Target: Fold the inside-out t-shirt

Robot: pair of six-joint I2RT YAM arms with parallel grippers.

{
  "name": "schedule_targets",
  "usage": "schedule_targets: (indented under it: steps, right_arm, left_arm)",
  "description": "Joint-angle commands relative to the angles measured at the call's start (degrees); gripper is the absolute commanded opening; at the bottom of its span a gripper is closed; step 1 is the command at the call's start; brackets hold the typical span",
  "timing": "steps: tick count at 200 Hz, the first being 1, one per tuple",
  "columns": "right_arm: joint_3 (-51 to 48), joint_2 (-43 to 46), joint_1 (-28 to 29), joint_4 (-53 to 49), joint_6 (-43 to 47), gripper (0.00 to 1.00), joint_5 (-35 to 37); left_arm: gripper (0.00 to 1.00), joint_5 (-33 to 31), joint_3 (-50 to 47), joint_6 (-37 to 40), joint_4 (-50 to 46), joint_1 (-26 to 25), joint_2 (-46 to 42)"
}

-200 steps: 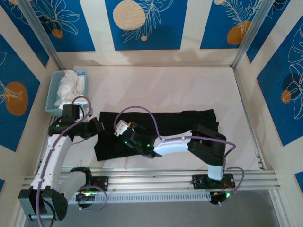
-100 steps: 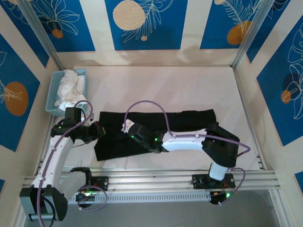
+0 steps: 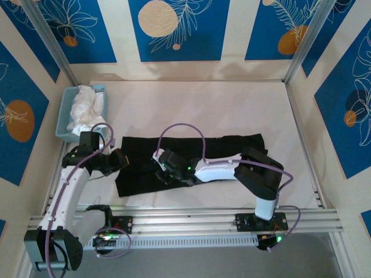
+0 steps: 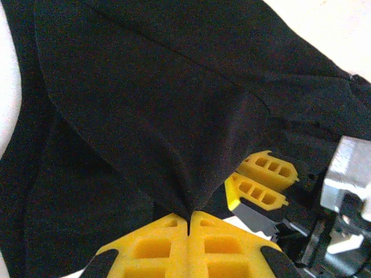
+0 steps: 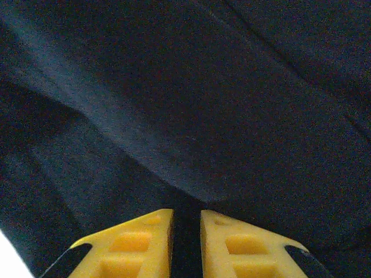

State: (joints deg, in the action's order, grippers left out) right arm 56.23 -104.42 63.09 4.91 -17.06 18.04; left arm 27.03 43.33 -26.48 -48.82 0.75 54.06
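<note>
This was a robot test cell in a lab. A white table (image 3: pixel 232 110) sat boxed in by cream walls hung with blue panels (image 3: pixel 179 29) printed with white leaves and orange discs. Aluminium posts (image 3: pixel 51 46) framed the corners. An extruded aluminium rail (image 3: pixel 191 219) along the near edge carried two white robot arms (image 3: pixel 217 169), trailing purple cables (image 3: pixel 181 125) and showing small green lights.

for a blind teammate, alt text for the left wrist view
The left gripper pinches a peak of the black t-shirt between its shut yellow jaws at bottom centre. The right gripper sits close by at lower right.
</note>
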Motion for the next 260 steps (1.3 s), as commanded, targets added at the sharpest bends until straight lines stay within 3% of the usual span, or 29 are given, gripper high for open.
schedule_targets:
  steps: [1,71,151,177,230,260]
  right_arm:
    - [1.4,-1.6,-1.1,1.5,-3.2,0.2,-2.6]
    - [4.3,-4.7,-2.5,2.6,-4.7,0.29,-4.6]
    - [6.9,-7.7,-3.2,4.6,-5.9,0.31,-7.0]
    - [7.4,-8.3,-3.4,5.0,-6.2,0.25,-7.3]
    - [6.4,-5.7,-4.0,6.0,-7.0,0.0,-8.8]
    - [3.7,-1.6,-4.3,6.6,-7.4,0.0,-10.5]
  left_arm:
    - [0.0,1.4,1.8,0.8,-0.6,0.6,-0.7]
    - [0.0,1.4,2.0,1.2,-0.2,0.7,-0.4]
    - [0.0,1.2,1.8,1.4,0.0,0.7,-0.4]
    - [0.0,1.2,1.8,1.6,0.0,0.7,-0.3]
    - [0.0,1.1,1.5,1.7,0.3,0.7,-0.2]
    - [0.0,1.0,1.4,1.8,0.4,0.7,-0.2]
